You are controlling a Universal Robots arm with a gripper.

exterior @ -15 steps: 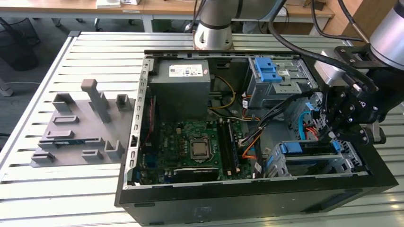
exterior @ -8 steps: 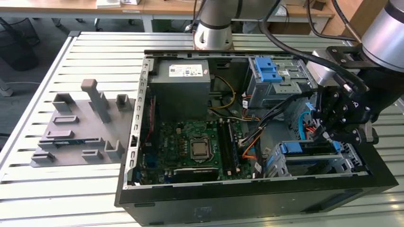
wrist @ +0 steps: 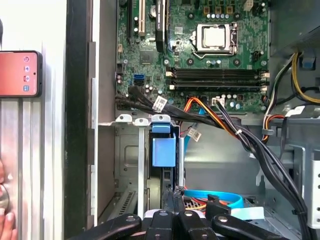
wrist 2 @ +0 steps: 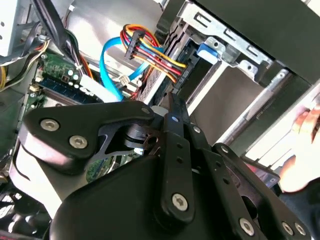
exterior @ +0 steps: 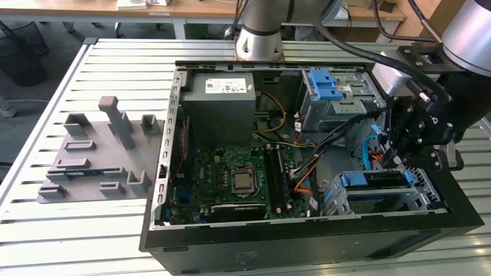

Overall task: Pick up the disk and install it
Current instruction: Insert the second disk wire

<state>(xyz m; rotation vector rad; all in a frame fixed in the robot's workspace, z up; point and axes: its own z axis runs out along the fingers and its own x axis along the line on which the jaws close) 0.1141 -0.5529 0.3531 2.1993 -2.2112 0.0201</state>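
Slatted metal worktop [exterior: 92, 241] carries an open computer case [exterior: 307, 241] with the motherboard [exterior: 230, 178] exposed. At the exterior view's right the gripper [exterior: 399, 158] hangs over the lower drive cage [exterior: 426, 201], where the disk [exterior: 376, 179] sits edge-up directly beneath it, its long axis running along the bay. The gripper is shut. Blue carrier plastic caps the disk [wrist: 164, 150] in the first wrist view.
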